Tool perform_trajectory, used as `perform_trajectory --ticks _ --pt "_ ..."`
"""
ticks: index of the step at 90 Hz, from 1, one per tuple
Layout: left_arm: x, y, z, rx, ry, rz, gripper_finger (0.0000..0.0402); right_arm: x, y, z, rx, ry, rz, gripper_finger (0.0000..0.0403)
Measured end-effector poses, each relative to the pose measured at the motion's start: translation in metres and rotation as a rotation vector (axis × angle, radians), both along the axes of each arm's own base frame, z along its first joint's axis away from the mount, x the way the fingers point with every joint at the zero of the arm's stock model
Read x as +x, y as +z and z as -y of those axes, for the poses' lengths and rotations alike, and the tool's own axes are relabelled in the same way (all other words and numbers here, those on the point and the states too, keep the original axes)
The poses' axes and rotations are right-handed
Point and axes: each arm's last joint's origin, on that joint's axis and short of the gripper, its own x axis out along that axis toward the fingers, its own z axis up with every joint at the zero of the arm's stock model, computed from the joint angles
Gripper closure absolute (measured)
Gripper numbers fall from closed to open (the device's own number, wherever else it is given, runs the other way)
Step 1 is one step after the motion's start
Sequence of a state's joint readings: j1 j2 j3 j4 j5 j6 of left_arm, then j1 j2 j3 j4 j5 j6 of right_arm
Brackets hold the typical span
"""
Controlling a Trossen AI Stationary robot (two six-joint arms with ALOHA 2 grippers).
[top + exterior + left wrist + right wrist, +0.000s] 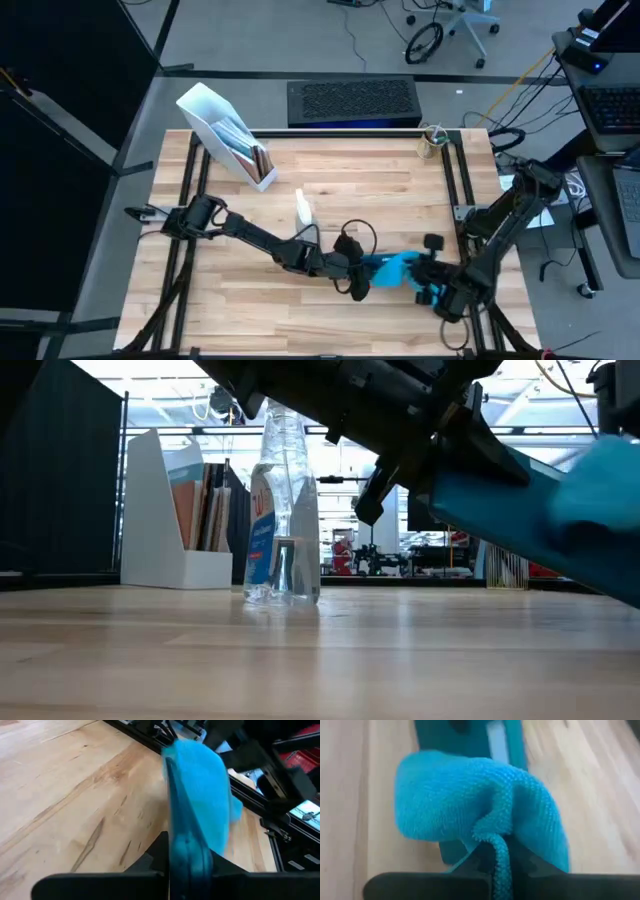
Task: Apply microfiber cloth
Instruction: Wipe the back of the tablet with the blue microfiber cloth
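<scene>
The microfiber cloth is bright sky-blue and lies bunched over one end of a flat teal-looking tablet, near the table's front right. My left gripper is shut on the tablet's other end. My right gripper is shut on the cloth and comes in from the right. In the low view the tablet slants above the table, with the cloth at its lower end. My left gripper pinches the tablet's near end between its two fingers, reaching level from the table's left. The tablet shows edge-on between the fingers and runs straight away from them, tilted and held up off the wood. My right gripper pinches a hanging fold of the cloth between its two fingers, coming from the table's right. The rest of the cloth bulges ahead of the fingers and drapes over the tablet's end. Several layers look gathered there.
A clear spray bottle stands upright mid-table just behind my left arm. A white file holder with folders stands at the far left. Black frame rails run along the table's right side. Bare wood lies at the near left.
</scene>
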State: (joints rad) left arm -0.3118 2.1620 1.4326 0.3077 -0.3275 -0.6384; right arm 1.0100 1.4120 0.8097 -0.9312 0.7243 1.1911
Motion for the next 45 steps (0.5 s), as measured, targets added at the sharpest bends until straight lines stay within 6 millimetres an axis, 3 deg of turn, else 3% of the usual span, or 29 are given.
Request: perform_trajectory --ticks 23,35,45 --pt "0.0 0.001 0.001 0.029 -0.023 -0.001 0.0388 -0.027 0.001 -0.004 0.115 -0.129 -0.191 0.0403" --pt "-0.001 -0.001 0.0 0.048 -0.027 -0.029 0.0388 -0.034 0.026 -0.007 0.091 -0.171 -0.308 0.0403" --pt "-0.005 0.004 -0.001 0.118 -0.041 -0.071 0.0388 -0.038 0.052 -0.009 0.042 -0.173 -0.29 0.0403"
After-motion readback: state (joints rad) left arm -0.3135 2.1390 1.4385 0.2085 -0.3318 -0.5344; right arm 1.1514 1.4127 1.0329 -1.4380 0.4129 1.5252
